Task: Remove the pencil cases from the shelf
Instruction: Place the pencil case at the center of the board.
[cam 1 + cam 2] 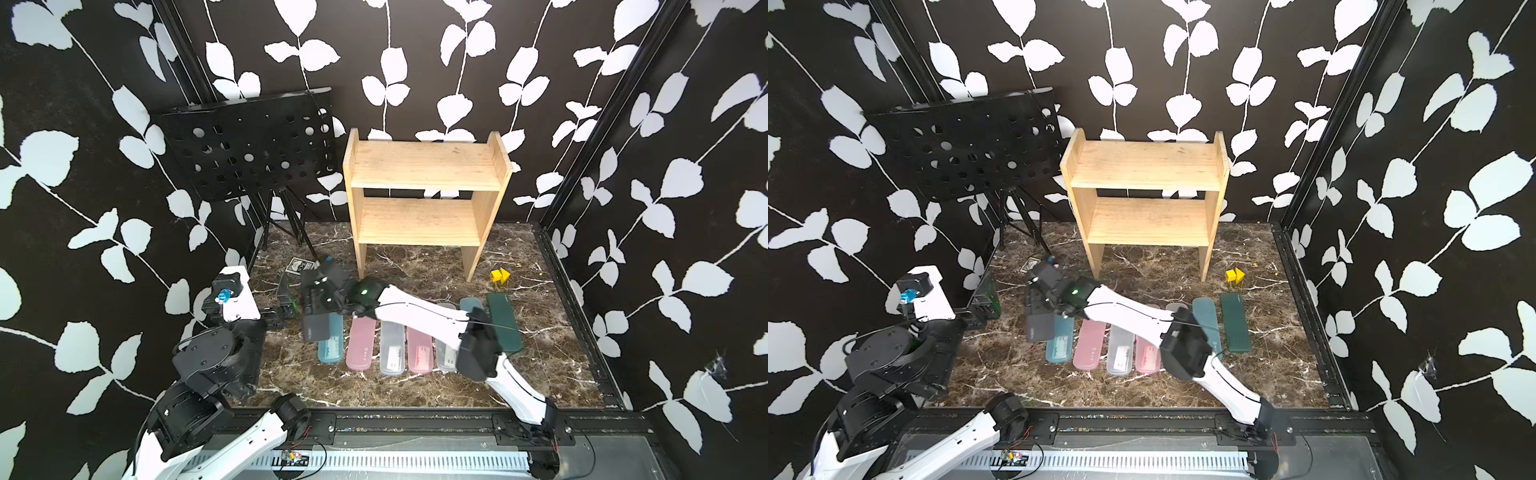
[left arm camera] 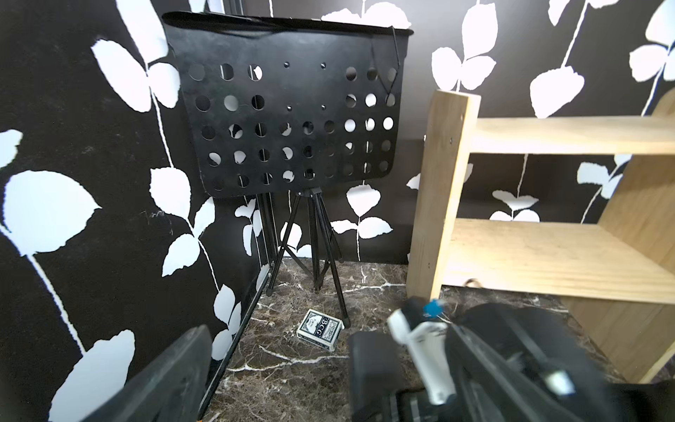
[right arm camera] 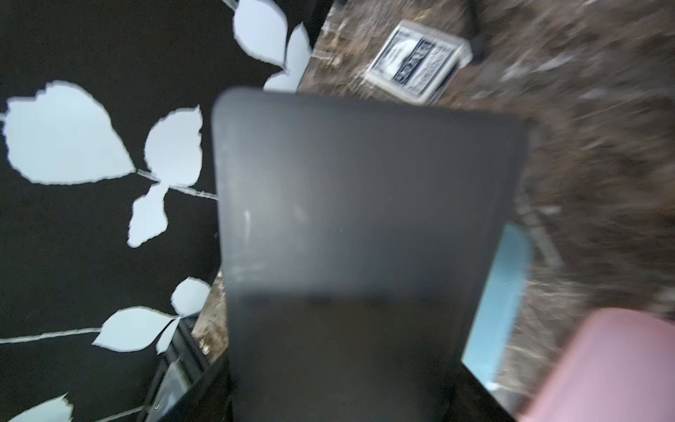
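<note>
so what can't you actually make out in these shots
Partly hidden: frosted white case and teal case, in both top views, crossed by the right arm.
Too small: case labels to read, yellow object to identify, in the top views.
Blurred: card box print, right wrist view.
Hidden: how the dark grey case is gripped, right wrist view; the case fills the middle of the frame.
</note>
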{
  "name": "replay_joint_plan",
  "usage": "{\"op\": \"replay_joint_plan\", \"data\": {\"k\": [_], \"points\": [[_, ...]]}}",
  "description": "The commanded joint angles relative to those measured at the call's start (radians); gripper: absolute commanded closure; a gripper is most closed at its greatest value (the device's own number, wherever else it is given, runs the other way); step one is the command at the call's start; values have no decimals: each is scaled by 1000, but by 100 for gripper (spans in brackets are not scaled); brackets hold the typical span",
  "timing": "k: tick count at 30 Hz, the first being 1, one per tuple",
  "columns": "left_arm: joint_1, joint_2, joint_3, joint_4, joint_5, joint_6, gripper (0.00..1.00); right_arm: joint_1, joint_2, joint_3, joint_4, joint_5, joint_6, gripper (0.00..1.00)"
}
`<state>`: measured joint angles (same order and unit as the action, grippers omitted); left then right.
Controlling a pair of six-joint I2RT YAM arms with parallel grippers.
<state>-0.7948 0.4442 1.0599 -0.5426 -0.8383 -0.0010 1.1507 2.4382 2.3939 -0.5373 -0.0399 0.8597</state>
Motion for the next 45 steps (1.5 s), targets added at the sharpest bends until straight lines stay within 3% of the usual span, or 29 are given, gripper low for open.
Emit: {"op": "replay_joint_plan", "data": {"k": [1,12,16,27,45], "points": [[2,25,-17,-51,19,22,1,-1,69,160,-6,-44,53,48],[2,19,-77,-45,18,9,1,-3,199,188,113,-95,117,48],[1,22,-84,-49,15,8,1,-3,251,252,94,-118,134,48],[2,25,-91,-46,15,-2,1,-3,257,234,43,-97,144,45],[2,37,-87,-45,18,-3,1,-9,229,176,30,-73,131,14]]}}
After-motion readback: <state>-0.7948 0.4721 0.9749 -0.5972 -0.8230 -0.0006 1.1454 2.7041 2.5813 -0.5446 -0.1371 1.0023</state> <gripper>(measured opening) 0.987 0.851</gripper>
